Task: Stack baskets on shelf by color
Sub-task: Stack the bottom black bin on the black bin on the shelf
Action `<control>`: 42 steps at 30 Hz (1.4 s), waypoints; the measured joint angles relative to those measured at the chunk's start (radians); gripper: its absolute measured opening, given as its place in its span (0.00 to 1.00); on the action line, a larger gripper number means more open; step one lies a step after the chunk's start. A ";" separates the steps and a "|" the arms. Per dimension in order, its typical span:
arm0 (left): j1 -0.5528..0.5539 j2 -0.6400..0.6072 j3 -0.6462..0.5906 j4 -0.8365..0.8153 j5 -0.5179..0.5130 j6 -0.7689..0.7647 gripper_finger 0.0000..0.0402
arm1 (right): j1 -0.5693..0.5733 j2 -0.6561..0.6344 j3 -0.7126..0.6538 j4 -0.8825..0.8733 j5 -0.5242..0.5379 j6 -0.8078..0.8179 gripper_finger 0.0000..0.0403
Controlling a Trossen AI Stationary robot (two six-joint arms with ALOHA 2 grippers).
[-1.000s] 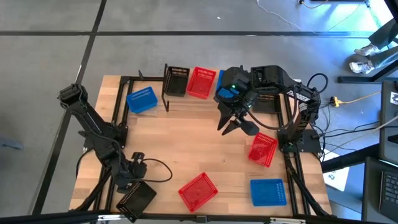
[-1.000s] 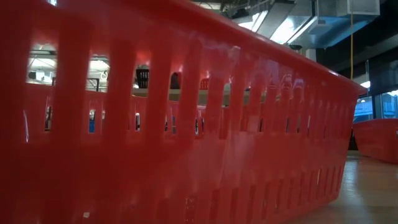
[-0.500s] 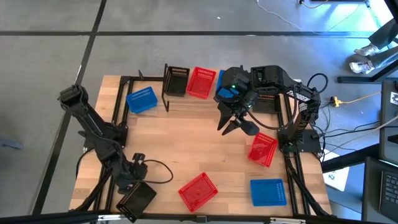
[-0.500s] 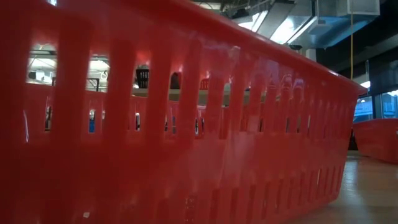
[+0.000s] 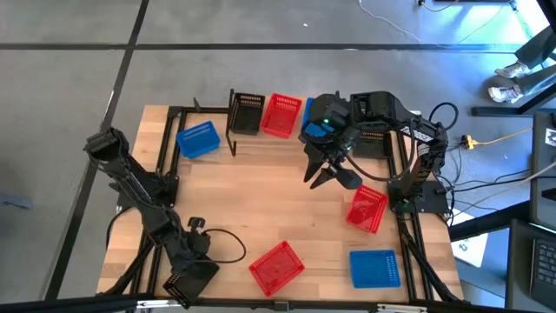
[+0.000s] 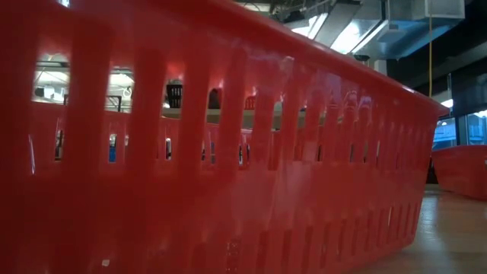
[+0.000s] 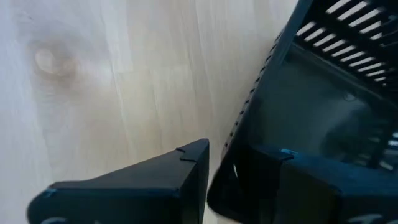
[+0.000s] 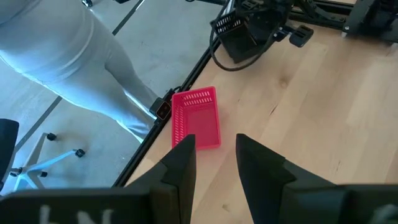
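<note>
In the high view my left gripper (image 5: pixel 185 261) is down at the black basket (image 5: pixel 189 278) in the table's near left corner; the basket rests flat on the table. In the left wrist view one finger (image 7: pixel 186 171) stands outside its wall and the other inside. My right gripper (image 5: pixel 320 180) hangs open over the table's far middle, in front of the shelf (image 5: pixel 261 139). On the shelf sit a black basket (image 5: pixel 248 113), a red basket (image 5: pixel 281 115) and a blue one (image 5: pixel 313 130) partly under the right arm. My left gripper (image 7: pixel 222 162) has the black basket's side wall (image 7: pixel 239 134) between its fingers, one finger outside the basket and one inside. The fingers come from above, pointing down. The basket's bottom lies on the table.
Loose on the table lie a blue basket (image 5: pixel 198 139) far left, a red basket (image 5: pixel 367 209) at the right, a blue basket (image 5: pixel 374 268) near right and a red basket (image 5: pixel 276 267) near middle, whose wall (image 6: pixel 228 152) fills the low view. A person's legs (image 8: pixel 62 62) stand beside the table.
My left arm has reached toward the table's near edge and come down, bringing its gripper over the black basket in the near left corner. My right arm and all the baskets have stayed where they were.
</note>
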 joint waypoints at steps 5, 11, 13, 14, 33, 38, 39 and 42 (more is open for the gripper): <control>0.001 0.027 0.000 0.046 0.000 0.000 0.17 | 0.000 0.000 0.000 0.000 0.000 0.000 0.28; 0.001 0.027 0.000 0.057 -0.017 0.002 0.17 | 0.000 0.000 0.000 0.001 0.000 0.000 0.28; 0.001 0.027 0.000 0.058 -0.021 0.005 0.17 | 0.000 0.000 0.000 0.001 0.000 0.000 0.28; 0.001 0.027 0.000 0.057 -0.022 0.005 0.17 | 0.000 0.000 0.000 0.001 0.000 0.000 0.28; 0.014 0.027 0.000 0.059 -0.019 0.027 0.00 | 0.000 0.000 0.000 0.000 0.000 0.005 0.28; 0.080 0.014 0.001 0.038 0.059 0.035 0.00 | 0.000 0.000 0.000 -0.001 0.000 0.007 0.28; 0.096 0.002 0.001 0.022 0.067 0.035 0.00 | 0.000 0.000 0.000 -0.001 0.000 0.007 0.28; 0.146 -0.048 0.001 -0.011 0.063 0.035 0.00 | 0.000 0.000 0.000 -0.001 0.000 0.011 0.28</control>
